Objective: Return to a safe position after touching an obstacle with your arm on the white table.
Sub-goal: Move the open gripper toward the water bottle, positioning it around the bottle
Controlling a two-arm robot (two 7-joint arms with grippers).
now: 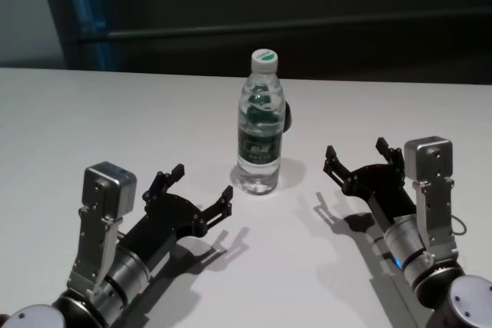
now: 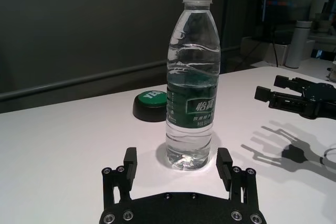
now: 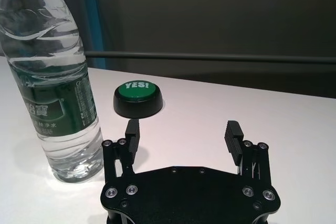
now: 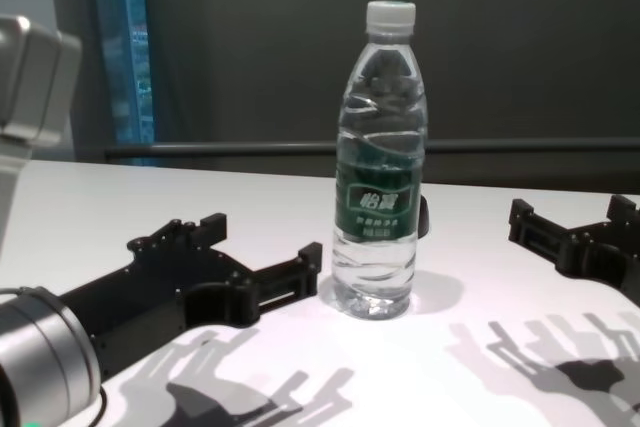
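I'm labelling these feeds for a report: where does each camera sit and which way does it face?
Head: high, looking down at the water bottle on the white table; both forearms show.
Chest: low, facing forward; left end effector near the bottle, right end effector apart.
Left wrist: behind its open fingers, facing the bottle.
Right wrist: behind its open fingers, facing the green button.
All four share the bottle.
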